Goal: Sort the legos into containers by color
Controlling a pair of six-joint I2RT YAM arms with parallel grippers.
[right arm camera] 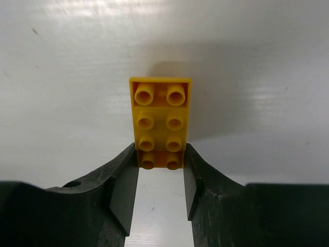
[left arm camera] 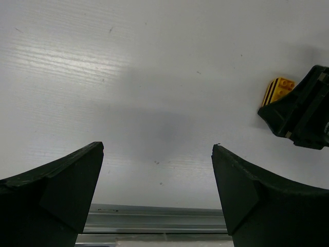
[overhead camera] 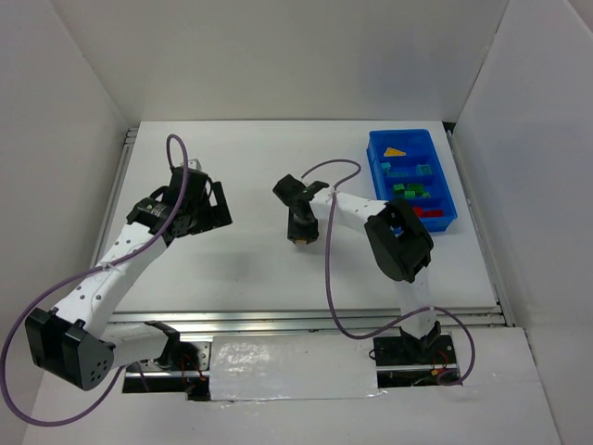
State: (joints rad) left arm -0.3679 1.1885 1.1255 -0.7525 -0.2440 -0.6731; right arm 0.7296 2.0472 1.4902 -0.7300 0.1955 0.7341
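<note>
A yellow lego (right arm camera: 160,123), two studs wide and four long, is held just above the white table near the middle. My right gripper (right arm camera: 160,154) is shut on its near end, one finger pressed to each long side. From the left wrist view the same yellow lego (left arm camera: 277,90) pokes out of the right gripper (left arm camera: 303,113) at the right edge. My left gripper (left arm camera: 158,149) stands wide open over bare table with nothing between its fingers; it is to the left of the right gripper (overhead camera: 301,230). The containers are compartments of a blue bin (overhead camera: 375,176) at the back right.
The bin holds a yellow lego (overhead camera: 396,151), teal legos (overhead camera: 405,171), green legos (overhead camera: 408,190) and red legos (overhead camera: 428,211) in separate compartments. White walls stand around the table, and a metal rail (overhead camera: 306,320) runs along its near edge.
</note>
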